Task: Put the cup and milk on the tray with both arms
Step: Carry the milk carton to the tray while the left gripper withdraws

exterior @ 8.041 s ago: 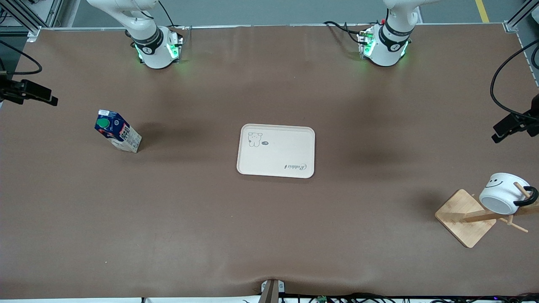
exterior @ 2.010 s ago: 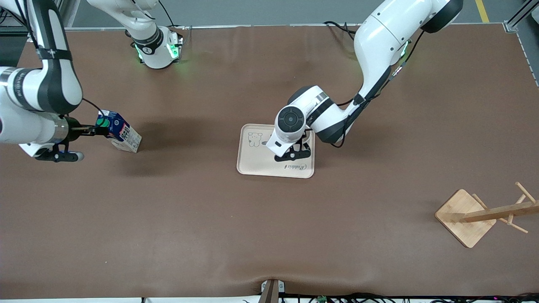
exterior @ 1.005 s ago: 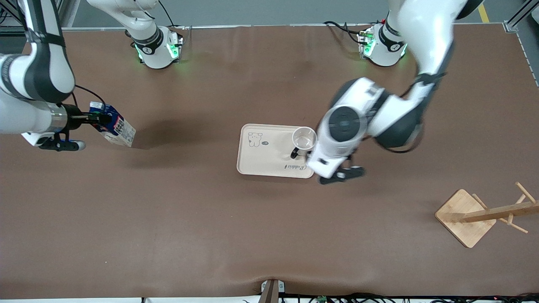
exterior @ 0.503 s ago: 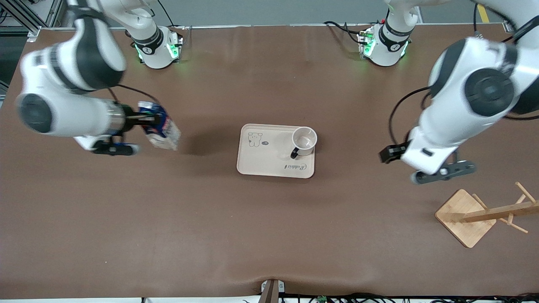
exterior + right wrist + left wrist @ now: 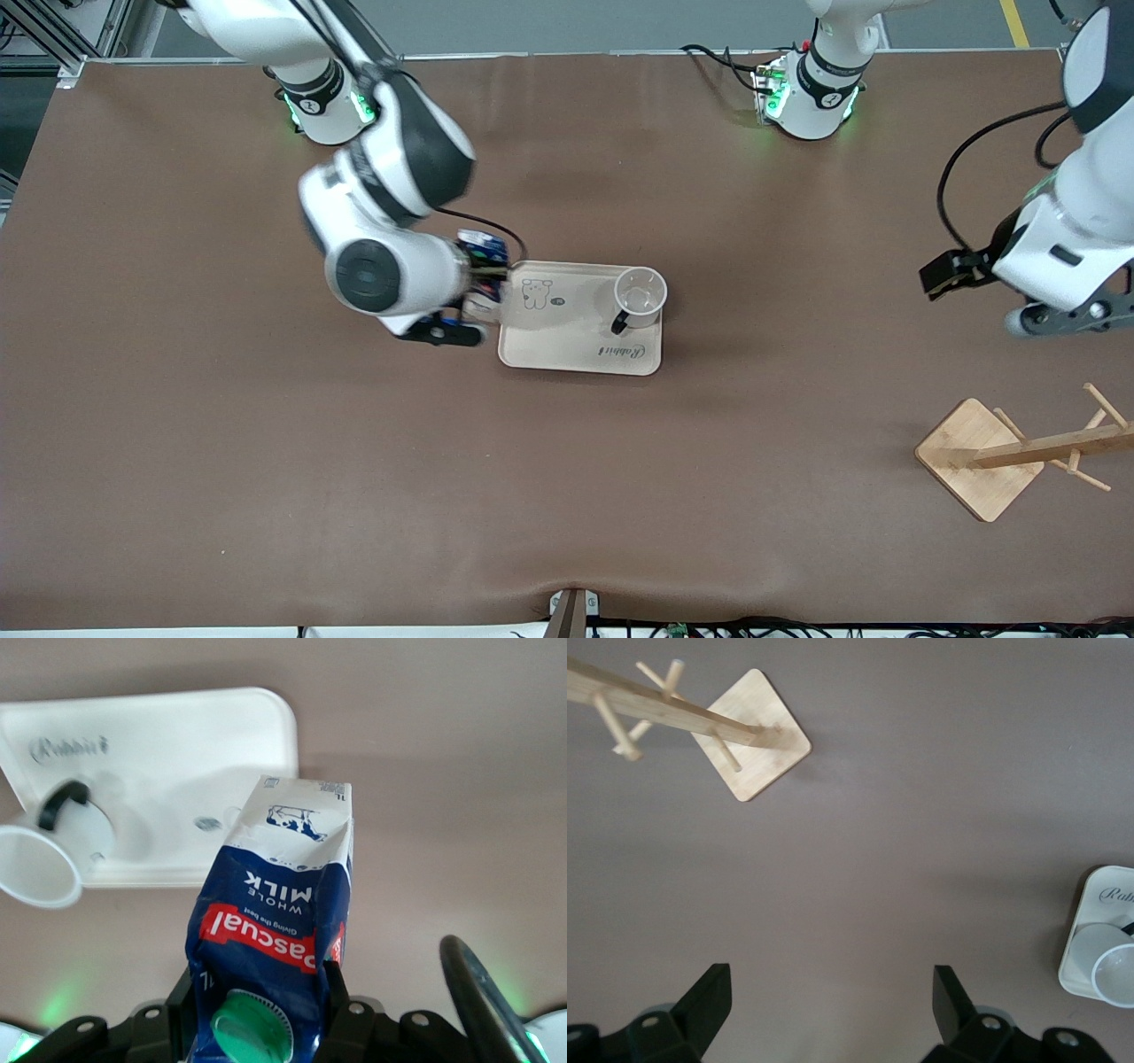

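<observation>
At frame centre, the cup (image 5: 640, 296) stands upright on the tray (image 5: 567, 350), in its upper right corner. The right pincer (image 5: 478, 270) grasps the milk (image 5: 479, 245) over the tray's left edge. At far right, the left pincer (image 5: 828, 1014) hangs released above the bare worktop (image 5: 354, 496), to one side of the wooden mug rack (image 5: 992, 456).

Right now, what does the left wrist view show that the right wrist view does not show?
Only the left wrist view shows the wooden rack and the open left claw over bare table. Only the right wrist view shows the milk held in the right claw at the tray's edge, and the tray's small drawing. Both show the cup standing on the tray.
</observation>
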Available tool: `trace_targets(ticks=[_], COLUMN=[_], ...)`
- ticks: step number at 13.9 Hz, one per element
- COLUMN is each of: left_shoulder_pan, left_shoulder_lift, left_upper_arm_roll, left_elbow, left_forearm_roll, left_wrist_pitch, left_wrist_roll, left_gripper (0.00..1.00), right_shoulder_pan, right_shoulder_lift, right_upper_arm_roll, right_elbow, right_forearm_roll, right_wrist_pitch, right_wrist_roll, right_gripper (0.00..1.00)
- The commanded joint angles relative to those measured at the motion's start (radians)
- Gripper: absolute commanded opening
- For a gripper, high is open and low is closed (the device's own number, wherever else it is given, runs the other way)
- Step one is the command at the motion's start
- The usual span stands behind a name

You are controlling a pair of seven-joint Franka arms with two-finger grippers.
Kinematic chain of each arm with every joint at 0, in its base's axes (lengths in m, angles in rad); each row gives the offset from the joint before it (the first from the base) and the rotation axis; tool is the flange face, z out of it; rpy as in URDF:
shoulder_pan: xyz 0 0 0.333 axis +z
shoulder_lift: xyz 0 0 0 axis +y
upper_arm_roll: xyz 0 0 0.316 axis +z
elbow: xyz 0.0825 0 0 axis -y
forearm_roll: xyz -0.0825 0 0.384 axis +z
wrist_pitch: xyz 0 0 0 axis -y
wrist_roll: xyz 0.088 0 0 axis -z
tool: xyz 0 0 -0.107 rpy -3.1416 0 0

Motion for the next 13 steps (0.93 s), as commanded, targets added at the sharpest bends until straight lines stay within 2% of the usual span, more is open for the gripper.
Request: trace_targets(ticks=[1,3,5,6,7,8,11,13], left_shoulder_pan=[0.005,-0.055,-0.177,-0.226,-0.242,-0.242,-0.232,-0.230], left_shoulder_lift=[-0.082,-0.111,-0.154,-0.173,-0.194,-0.215,-0.274,-0.279], left_upper_arm_roll=[0.003,0.106,0.288,0.354,0.375,0.376,0.382,0.385], left_elbow=[-0.042,-0.062,-0.095,-0.115,-0.135,-0.160,-0.227,-0.231], left_forearm_roll=[-0.007,-0.032,-0.114,-0.129,-0.131,-0.131,-0.152,-0.155], left_wrist_pitch=[-0.023,-0.023,-0.017,-0.014,-0.012,-0.009,0.029,0.031], left_wrist_roll=[0.050,0.120,0.158,0.172,0.180,0.180,0.192,0.195], left_gripper=[1.00,1.00,1.00,1.00,1.00,1.00,1.00,1.00], right_shoulder_pan=[0.037,0.039,0.057,0.059,0.058,0.059,0.041,0.033], right_shoulder_lift=[0.105,0.117,0.140,0.145,0.145,0.144,0.134,0.110], right_upper_arm_roll=[-0.013,-0.013,-0.013,-0.013,-0.013,-0.013,-0.016,-0.021], right_elbow=[0.114,0.112,0.112,0.111,0.108,0.100,0.115,0.140], right_forearm_roll=[0.046,0.081,0.083,0.086,0.083,0.075,0.078,0.075], right_wrist_pitch=[0.043,0.071,0.071,0.066,0.057,0.055,-0.012,-0.017], right_wrist_roll=[0.040,0.039,0.036,0.033,0.030,0.014,0.003,0.003], right_gripper=[0.00,0.00,0.00,0.00,0.33,0.99,1.00,1.00])
